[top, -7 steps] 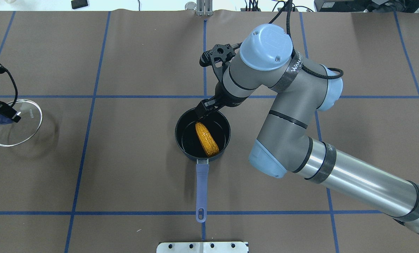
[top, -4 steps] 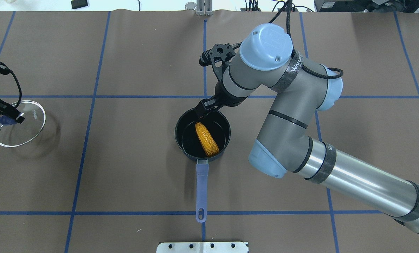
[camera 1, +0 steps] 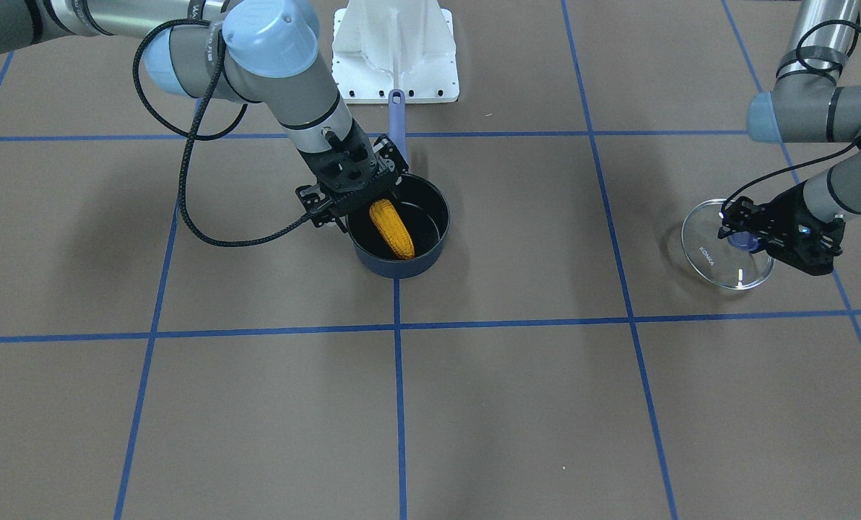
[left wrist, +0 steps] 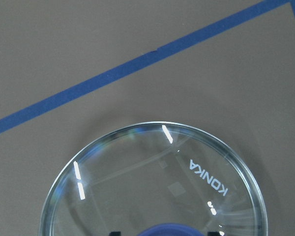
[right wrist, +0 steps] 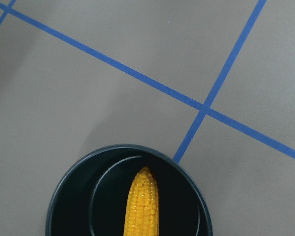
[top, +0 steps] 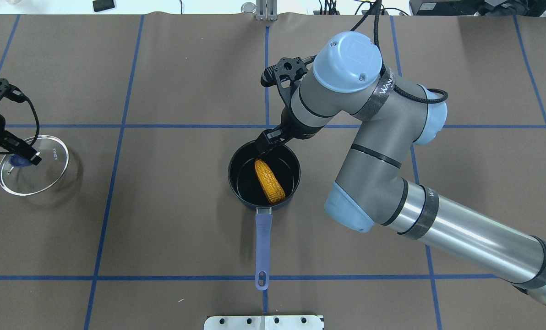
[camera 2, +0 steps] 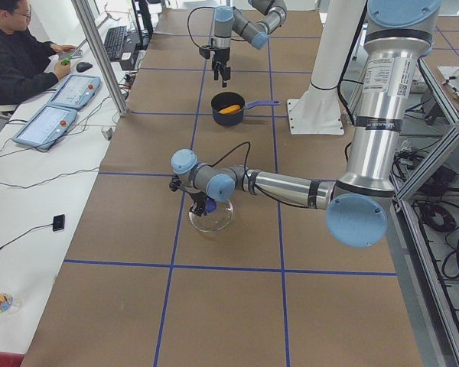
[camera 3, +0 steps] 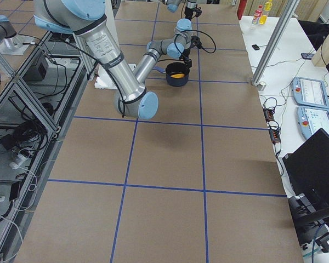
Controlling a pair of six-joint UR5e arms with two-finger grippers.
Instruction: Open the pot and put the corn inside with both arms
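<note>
White "KONKA" lettering on the glass lid

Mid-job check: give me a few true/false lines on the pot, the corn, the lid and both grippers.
The corn lies inside the pot. True.
The glass lid sits on the pot. False: it is far off to the side, held by the left gripper.
The right gripper clamps the corn. False: it is open over the pot's rim, the corn free.
The pot's handle points toward the robot's base. True.
</note>
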